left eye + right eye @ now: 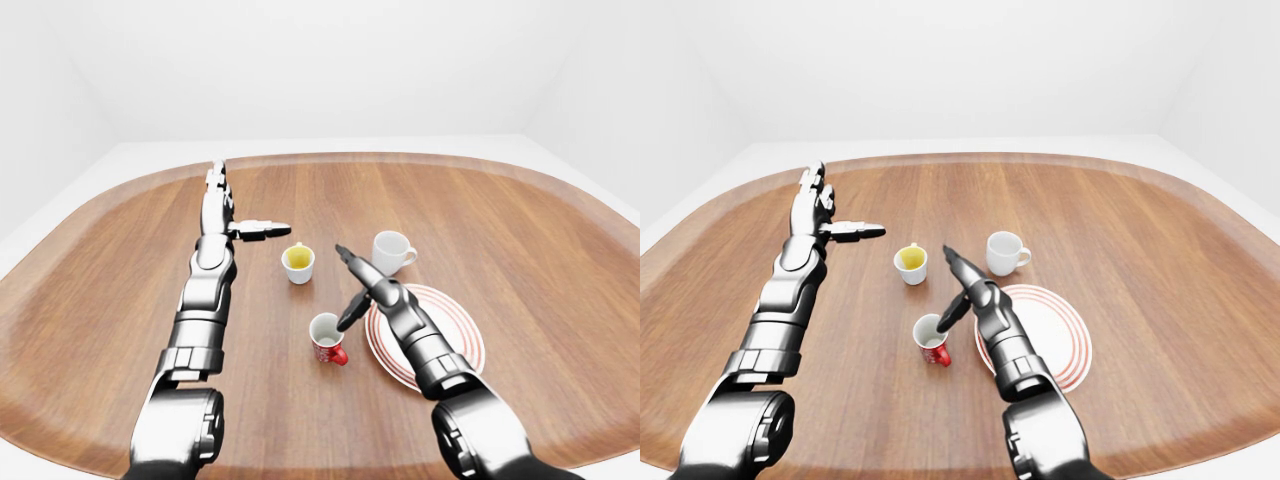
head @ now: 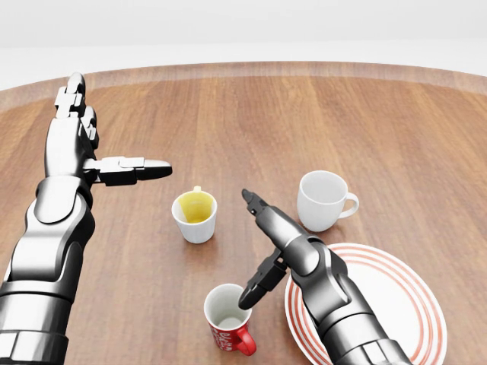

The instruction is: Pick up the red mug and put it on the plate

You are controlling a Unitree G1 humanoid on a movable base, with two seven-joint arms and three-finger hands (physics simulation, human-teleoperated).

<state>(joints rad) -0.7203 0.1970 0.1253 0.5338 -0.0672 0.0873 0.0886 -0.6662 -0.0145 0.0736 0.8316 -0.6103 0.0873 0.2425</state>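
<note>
The red mug (image 2: 228,319) stands upright on the wooden tabletop (image 2: 396,129), near the bottom centre of the head view, with its handle turned toward the lower right. Its interior is white. The plate (image 2: 396,304), white with red concentric rings, lies just beside the mug on the right of the view; the two are close but not touching.

The right hand (image 2: 262,243) is open. One finger extends toward the top of the view and another points down toward the mug rim, its tip just above or beside the rim; contact cannot be confirmed. The right forearm crosses the left portion of the plate.

The left hand (image 2: 91,144) is open, positioned well apart from the mug at the left of the view. Its fingers point toward the top, and the thumb extends to the right.

A white cup with yellow interior (image 2: 195,215) stands between the two hands. A plain white mug (image 2: 323,199) stands just above the plate.
</note>
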